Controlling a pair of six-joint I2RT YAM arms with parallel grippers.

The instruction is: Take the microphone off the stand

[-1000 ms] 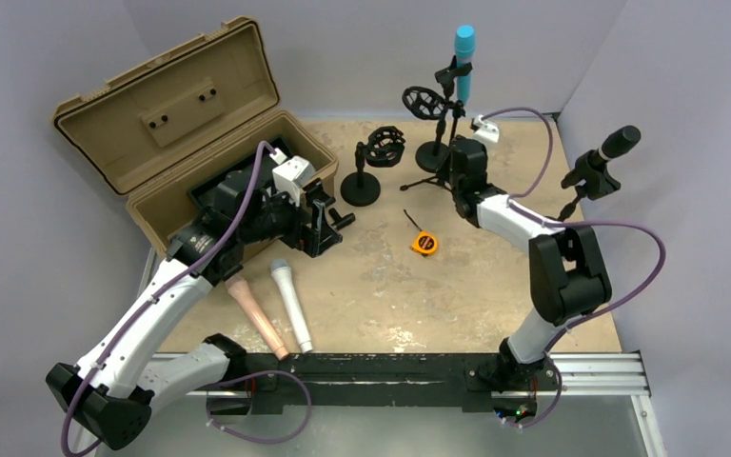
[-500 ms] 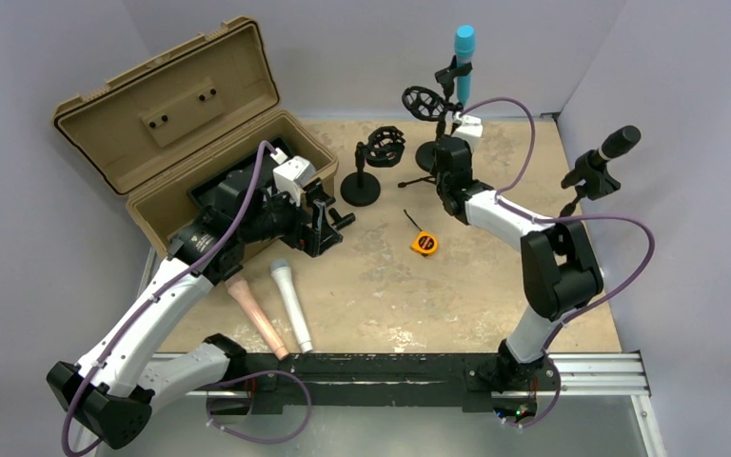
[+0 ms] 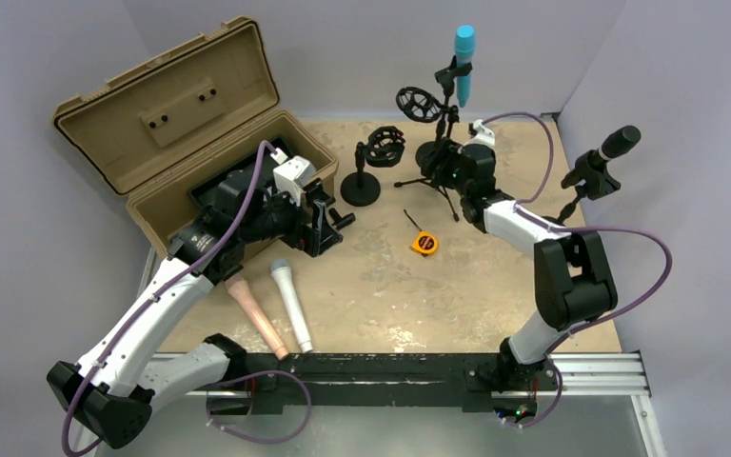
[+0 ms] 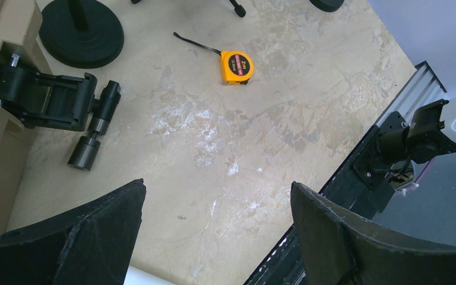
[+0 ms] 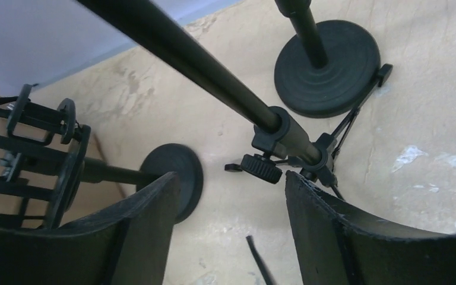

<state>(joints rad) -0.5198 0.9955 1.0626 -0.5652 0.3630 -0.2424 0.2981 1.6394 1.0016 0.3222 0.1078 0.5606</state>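
Note:
A blue microphone [image 3: 464,59] stands upright in the clip of a round-based stand [image 3: 450,124] behind the tripod. A black microphone [image 3: 620,143] sits in a clamp stand [image 3: 587,174] at the far right. My right gripper [image 3: 440,160] is low beside the tripod's pole [image 5: 214,65]. It [image 5: 231,184] is open, with the pole's collar and knob [image 5: 261,168] just beyond its fingertips and nothing between them. My left gripper [image 3: 316,224] hovers by the toolbox and is wide open [image 4: 218,190] over bare table.
An open tan toolbox [image 3: 190,124] fills the back left. A shock-mount stand [image 3: 381,148] [image 3: 421,102] with a round base is near the tripod, which holds another shock mount. A yellow tape measure [image 3: 424,242], a black clamp [image 4: 47,101], a white microphone [image 3: 290,305] and a tan one [image 3: 257,319] lie on the table.
My right gripper has gone from shut to open and its wrist has turned and shifted right beside the tripod pole. The left arm has not moved.

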